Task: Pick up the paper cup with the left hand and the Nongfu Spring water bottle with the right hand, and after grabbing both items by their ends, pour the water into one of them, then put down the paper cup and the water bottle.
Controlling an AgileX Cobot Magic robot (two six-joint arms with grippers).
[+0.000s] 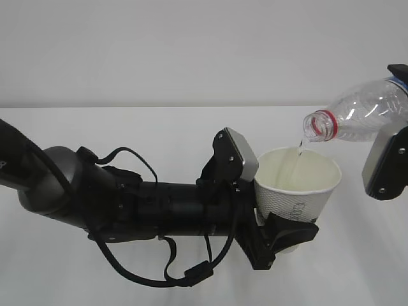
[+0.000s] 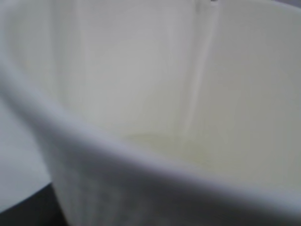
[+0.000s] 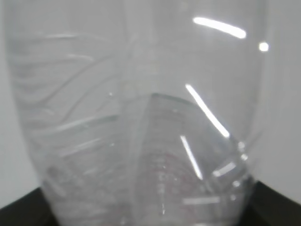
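Note:
The white paper cup (image 1: 296, 191) is held upright above the table, and my left gripper (image 1: 281, 224) is shut on its lower part. The clear Nongfu Spring water bottle (image 1: 357, 115) lies tilted with its red-ringed open mouth just over the cup's rim. My right gripper (image 1: 394, 121) is shut on the bottle's far end at the right edge. A thin stream of water (image 1: 299, 153) falls from the mouth into the cup. The left wrist view is filled by the cup's inside (image 2: 117, 84), with the stream (image 2: 197, 84) running down. The right wrist view shows only the bottle's ribbed wall (image 3: 141, 117).
The white table (image 1: 127, 127) runs back to a plain white wall. My thick black left arm (image 1: 127, 201) with looping cables lies across the lower left of the exterior view.

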